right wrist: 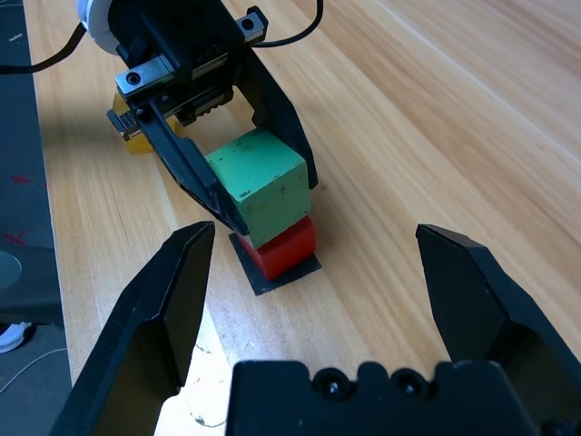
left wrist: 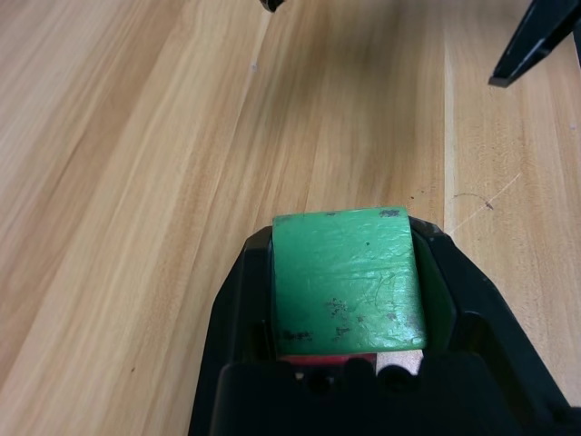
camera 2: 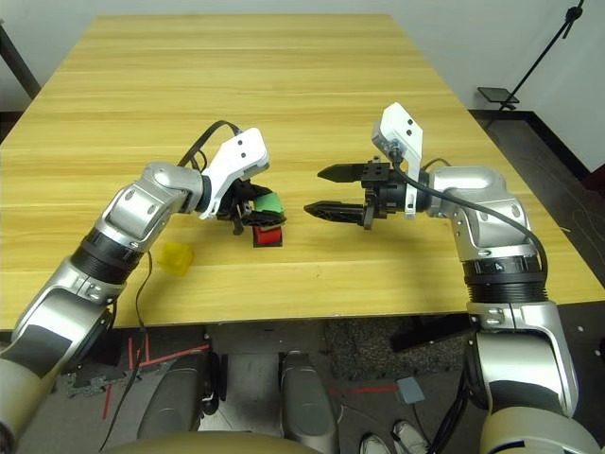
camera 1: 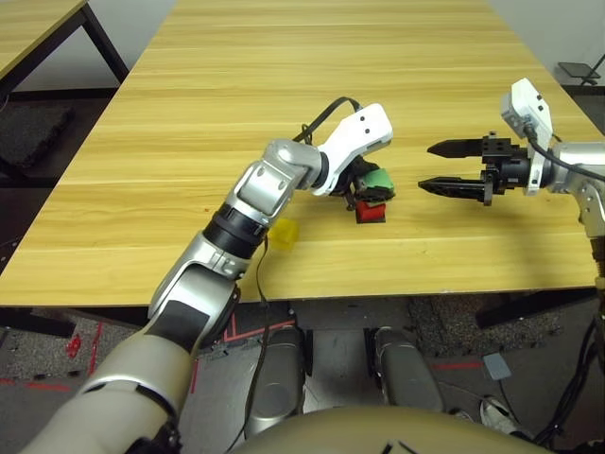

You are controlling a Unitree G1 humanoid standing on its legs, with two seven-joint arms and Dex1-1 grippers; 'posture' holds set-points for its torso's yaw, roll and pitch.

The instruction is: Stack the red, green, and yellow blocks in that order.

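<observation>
- Head views: the left gripper (camera 2: 253,210) holds the green block (camera 2: 271,203) on top of the red block (camera 2: 267,235); the red one sits on a flat black patch (right wrist: 283,271) on the table (camera 1: 284,85); the yellow block (camera 2: 176,255) lies near the table's front edge, beside the left arm; the right gripper (camera 2: 321,192) hangs just beside the stack, fingers wide apart and holding nothing.
- Left wrist view: both fingers squeeze the green block's sides; a bit of red peeks from under it.
- Right wrist view: green looks a little turned on red; I think it should be lined up square, then let go slowly, so nothing tips.
- I see no words or labels anywhere.
</observation>
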